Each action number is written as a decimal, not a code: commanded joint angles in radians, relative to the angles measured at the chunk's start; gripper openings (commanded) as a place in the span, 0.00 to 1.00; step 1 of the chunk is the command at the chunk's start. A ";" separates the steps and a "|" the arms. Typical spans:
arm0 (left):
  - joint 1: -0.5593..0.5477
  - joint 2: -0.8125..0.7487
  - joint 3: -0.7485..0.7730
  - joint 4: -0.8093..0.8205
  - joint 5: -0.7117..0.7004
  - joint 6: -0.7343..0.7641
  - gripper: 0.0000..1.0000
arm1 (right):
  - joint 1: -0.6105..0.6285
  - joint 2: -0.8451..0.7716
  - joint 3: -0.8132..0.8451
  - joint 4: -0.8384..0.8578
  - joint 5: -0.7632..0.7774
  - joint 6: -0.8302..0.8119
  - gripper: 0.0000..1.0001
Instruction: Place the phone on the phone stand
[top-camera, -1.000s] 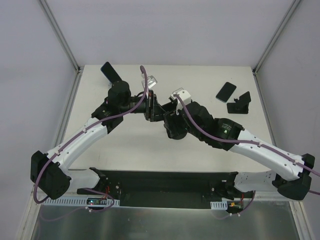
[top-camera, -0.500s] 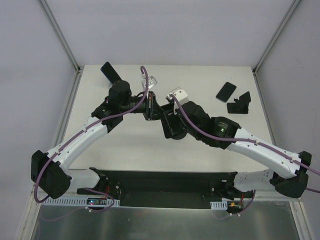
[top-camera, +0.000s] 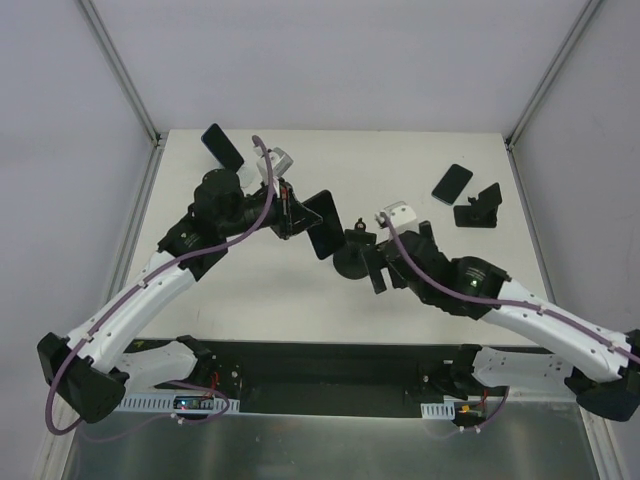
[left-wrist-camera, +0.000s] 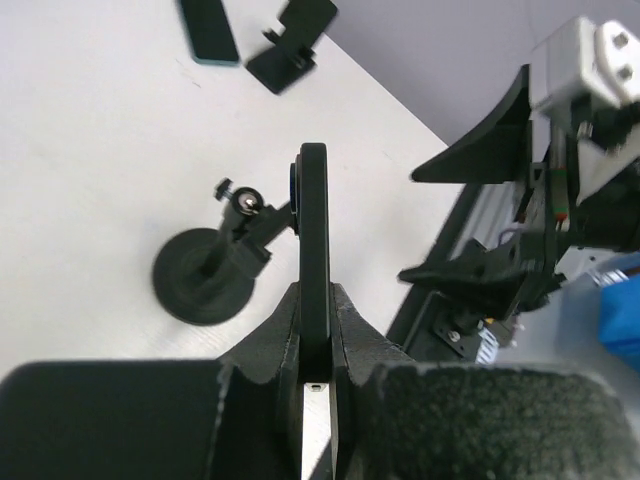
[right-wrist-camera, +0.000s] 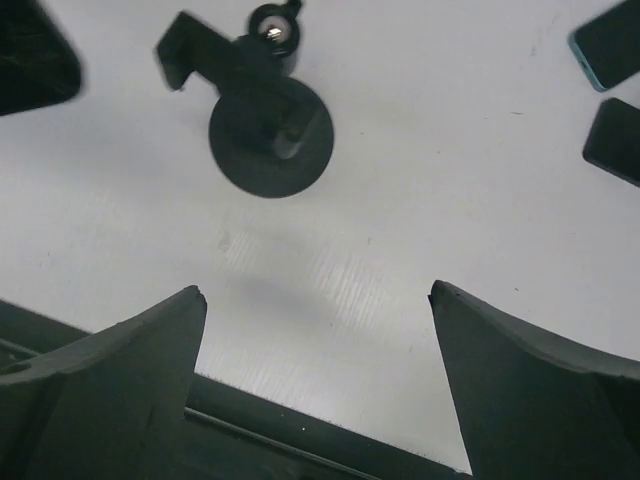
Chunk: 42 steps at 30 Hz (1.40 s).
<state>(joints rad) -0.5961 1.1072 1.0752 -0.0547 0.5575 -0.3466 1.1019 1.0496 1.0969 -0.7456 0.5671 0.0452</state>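
Observation:
My left gripper (top-camera: 300, 214) is shut on a black phone (top-camera: 323, 224) and holds it edge-up above the table. In the left wrist view the phone (left-wrist-camera: 314, 220) stands edge-on between the fingers of the left gripper (left-wrist-camera: 315, 302). The black phone stand (top-camera: 350, 262), with a round base and a clamp arm, sits just right of and below the phone; it also shows in the left wrist view (left-wrist-camera: 205, 285) and the right wrist view (right-wrist-camera: 272, 135). My right gripper (top-camera: 378, 270) is open and empty, just right of the stand; in its own view the right gripper (right-wrist-camera: 318, 300) is short of the base.
A second phone with a teal edge (top-camera: 452, 182) and a folding black stand (top-camera: 480, 208) lie at the back right. Another dark phone (top-camera: 222, 145) lies at the back left corner. A black rail (top-camera: 320, 375) runs along the table's near edge.
My left gripper has drawn back to the left with the phone. My right gripper has pulled back to the right, leaving the round stand uncovered on the table.

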 joint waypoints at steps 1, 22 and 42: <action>-0.005 -0.107 -0.015 0.059 -0.204 0.061 0.00 | -0.124 -0.106 -0.042 0.003 -0.017 0.123 0.97; -0.005 -0.093 -0.023 0.059 -0.205 0.087 0.00 | -0.347 0.150 -0.028 0.278 -0.378 0.159 0.48; -0.005 -0.033 -0.009 0.061 -0.154 0.064 0.00 | -0.330 0.219 0.004 0.287 -0.305 0.062 0.41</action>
<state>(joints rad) -0.5961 1.0740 1.0344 -0.0589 0.3668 -0.2729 0.7685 1.2694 1.0546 -0.4755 0.2432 0.1421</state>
